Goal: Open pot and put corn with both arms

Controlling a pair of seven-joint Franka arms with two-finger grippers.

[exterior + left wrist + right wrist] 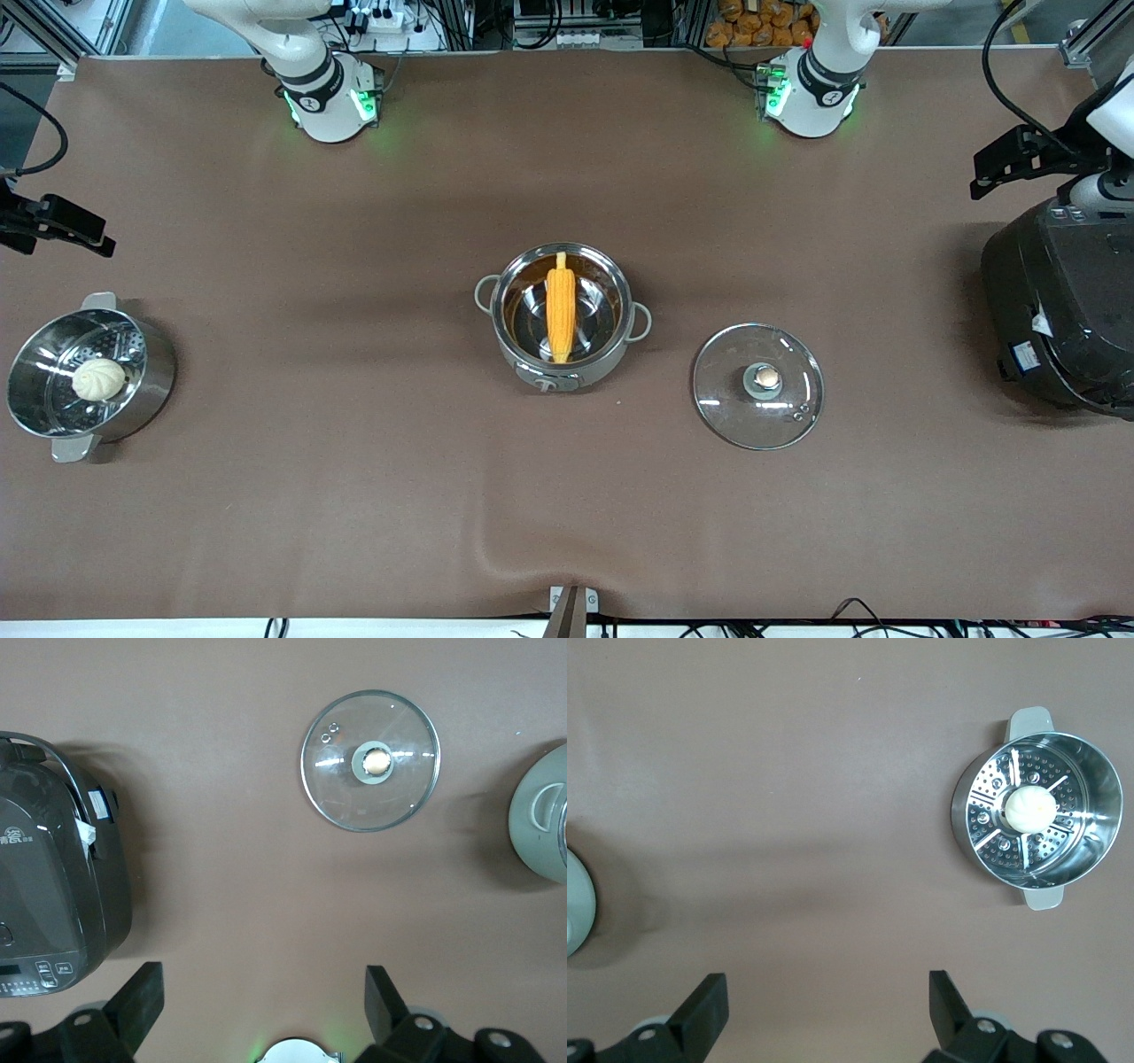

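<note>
The steel pot [563,319] stands open at the table's middle, its control knob toward the front camera. The yellow-orange corn [560,310] lies inside it, leaning on the rim. The glass lid [758,386] with its copper knob lies flat on the table beside the pot, toward the left arm's end; it also shows in the left wrist view [370,761]. My left gripper [263,983] is open and empty, high up near the black cooker. My right gripper [826,985] is open and empty, high over the right arm's end of the table. Both are far from the pot.
A steel steamer pot [89,377] with a white bun [97,379] stands at the right arm's end. A large black cooker [1059,310] stands at the left arm's end. A brown mat [354,496] covers the table.
</note>
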